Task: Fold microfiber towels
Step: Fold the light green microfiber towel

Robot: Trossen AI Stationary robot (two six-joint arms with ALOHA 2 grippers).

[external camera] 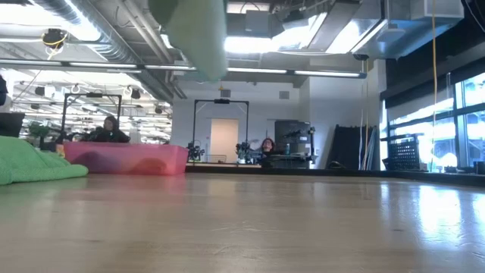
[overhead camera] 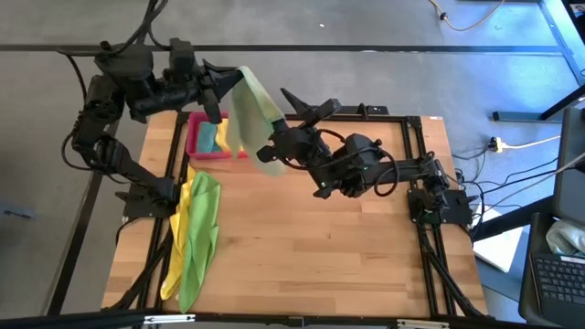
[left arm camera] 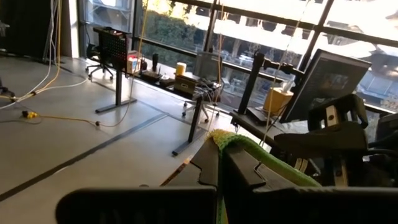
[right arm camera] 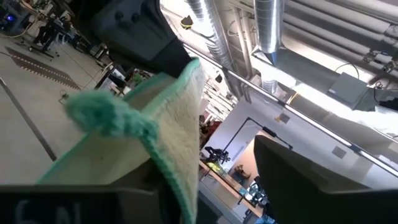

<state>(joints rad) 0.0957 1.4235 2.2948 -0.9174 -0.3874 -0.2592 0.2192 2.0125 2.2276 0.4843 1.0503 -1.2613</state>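
Left pincer (overhead camera: 228,84) clenched on pale olive towel (overhead camera: 249,114), lifted above desk (overhead camera: 320,247); right pincer (overhead camera: 271,151) spread at its side edge. Nothing folded; yellow and green towels (overhead camera: 196,233) heaped.

A tray (overhead camera: 194,139) sits at the surface's (overhead camera: 311,247) far left corner with towels (overhead camera: 216,137) in it. More towels (overhead camera: 196,228) lie along the left edge. One towel (overhead camera: 251,114) hangs above, between the left pincer (overhead camera: 227,87) and right pincer (overhead camera: 271,151).

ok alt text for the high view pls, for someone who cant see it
The left arm holds a pale olive-green towel up over the wooden table: the left pincer grips its upper end, the right pincer is at its side edge. A pink-red tray and a bright green towel lie below.
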